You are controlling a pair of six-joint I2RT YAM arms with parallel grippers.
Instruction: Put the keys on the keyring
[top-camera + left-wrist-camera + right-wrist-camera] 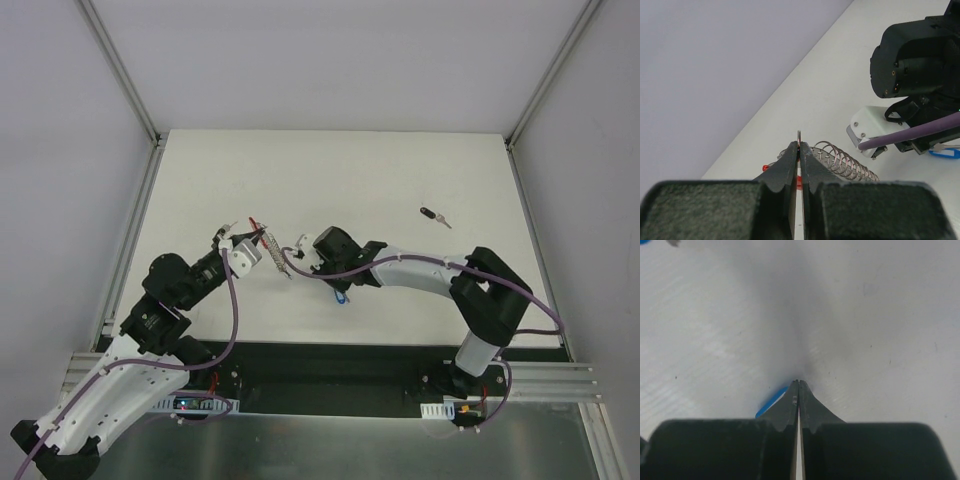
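The left gripper (799, 145) is clenched tight on the keyring (845, 162), its fingertips nipping a thin metal edge. Bits of red plastic show on either side of the tips, and the silver coiled chain sticks out to the right in mid-air.

Just to the right of the keyring, the right gripper (798, 385) is pressed shut and points down at the table. A blue sliver (772, 401) peeks out from behind its fingers; I cannot tell whether it is pinched. The blue-headed key (342, 296) lies near the keyring, on its right and nearer the arm bases, under the right arm (430, 270). The black-headed key (433, 215) lies well apart from the keyring, far to the right.

The table is plain white, closed in by pale walls and metal frame rails (120, 70).

The left arm (150, 330) reaches up from the near left corner. The right arm folds at its elbow and stretches leftward toward the keyring.
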